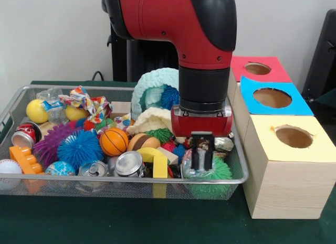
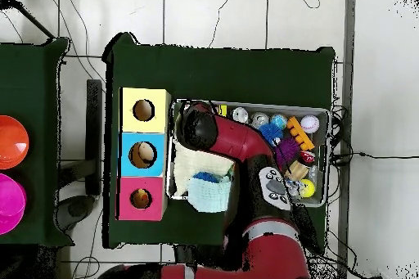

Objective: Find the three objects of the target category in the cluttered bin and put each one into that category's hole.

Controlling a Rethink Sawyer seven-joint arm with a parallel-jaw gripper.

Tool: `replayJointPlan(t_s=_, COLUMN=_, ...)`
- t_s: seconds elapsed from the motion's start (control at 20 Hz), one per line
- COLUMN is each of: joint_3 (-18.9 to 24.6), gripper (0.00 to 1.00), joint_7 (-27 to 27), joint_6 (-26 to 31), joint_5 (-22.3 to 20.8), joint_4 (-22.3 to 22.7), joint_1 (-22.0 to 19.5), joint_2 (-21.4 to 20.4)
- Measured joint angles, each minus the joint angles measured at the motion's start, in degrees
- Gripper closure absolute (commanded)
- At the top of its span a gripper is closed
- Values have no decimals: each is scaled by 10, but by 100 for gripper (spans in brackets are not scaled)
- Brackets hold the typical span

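- Starting at the left of the front view, the wire bin [image 1: 16,99] is holding the clutter: a white ball [image 1: 8,168], an orange block [image 1: 23,161], a purple spiky ball [image 1: 50,141], a blue spiky ball [image 1: 79,147], a small basketball [image 1: 114,141] and two cans [image 1: 128,163], all well apart from the tool.
- Toward the right end of the bin, the gripper [image 1: 202,155] is pointing down at a slight tilt, its fingers [image 1: 195,156] sitting close together around what looks like crinkled clear plastic [image 1: 189,168] lying on a green spiky ball [image 1: 220,170]; I cannot tell whether they are actually pinching it.
- Which category is wanted is not shown, so the target things cannot be picked out.
- Right of the bin, just beside it, the yellow-topped box [image 1: 273,149] is standing nearest, its hole [image 1: 294,136] facing up; any carry is likely going rightward from the gripper.
- The overhead view is showing all three boxes [image 2: 144,154] in a row beside the bin, but the arm [image 2: 233,141] is covering the gripper there.
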Motion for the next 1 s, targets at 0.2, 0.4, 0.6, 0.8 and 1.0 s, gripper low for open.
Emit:
replayJointPlan(t_s=0.2, joint_3=-4, gripper=100, joint_7=0, joint_6=0, joint_5=0, joint_4=-7, joint_1=5, joint_2=2)
replayJointPlan(t_s=0.4, joint_3=-5, gripper=100, joint_7=0, joint_6=0, joint_5=0, joint_4=-12, joint_1=9, joint_2=2)
replayJointPlan(t_s=0.6, joint_3=-5, gripper=100, joint_7=0, joint_6=0, joint_5=0, joint_4=-13, joint_1=10, joint_2=1)
replayJointPlan(t_s=0.8, joint_3=-5, gripper=100, joint_7=0, joint_6=0, joint_5=0, joint_4=-13, joint_1=10, joint_2=-4)
replayJointPlan(t_s=1.0, joint_3=-5, gripper=0, joint_7=0, joint_6=2, joint_5=0, joint_4=-13, joint_1=10, joint_2=-17)
